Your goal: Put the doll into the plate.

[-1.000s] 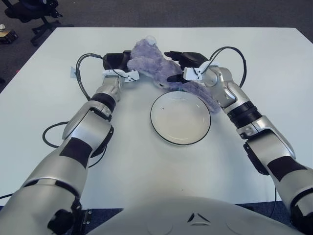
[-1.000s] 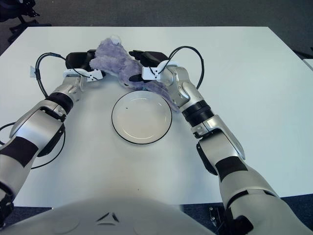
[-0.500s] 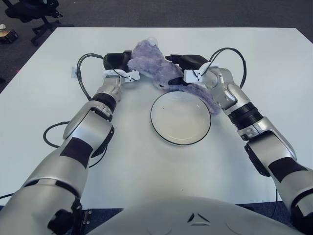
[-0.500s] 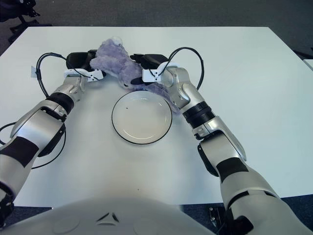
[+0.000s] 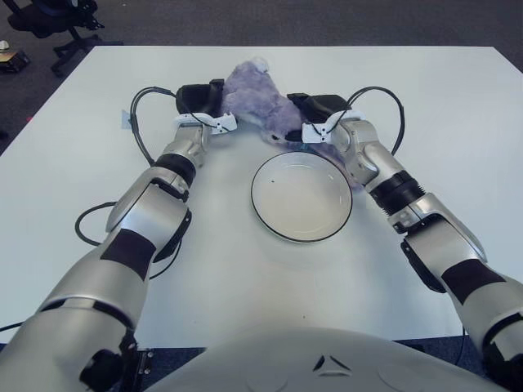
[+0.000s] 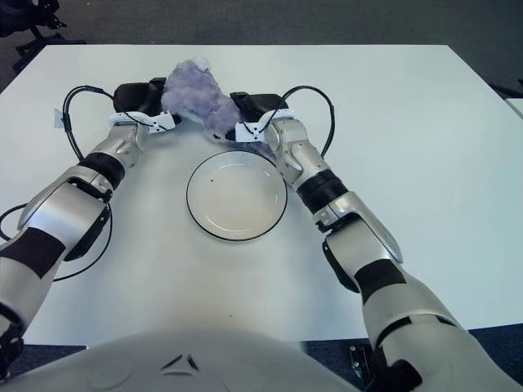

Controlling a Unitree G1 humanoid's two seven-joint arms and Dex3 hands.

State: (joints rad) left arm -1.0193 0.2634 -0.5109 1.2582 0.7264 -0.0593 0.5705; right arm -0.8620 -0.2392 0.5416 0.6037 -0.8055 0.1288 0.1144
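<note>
Left eye: my left hand (image 5: 200, 98), not yet my right hand (image 5: 315, 109), clamps the purple doll (image 5: 257, 102), which sits at 12 o'clock beyond the white plate (image 5: 301, 197), not in it.

Right eye: only the left hand grips, doll (image 6: 198, 96) between both hands on the table (image 6: 425, 122), plate (image 6: 237, 196) toward 6 o'clock of it.

A white table (image 5: 458, 106) carried everything. A white plate (image 5: 301, 197) with a dark rim sat flat on it, just nearer the robot than the fingers of both hands. Beyond the plate, between those fingers, was a purple plush doll (image 5: 260, 103); whether it touched the tabletop could not be told. Black cables (image 5: 90, 231) lay on the table at the left arm.
</note>
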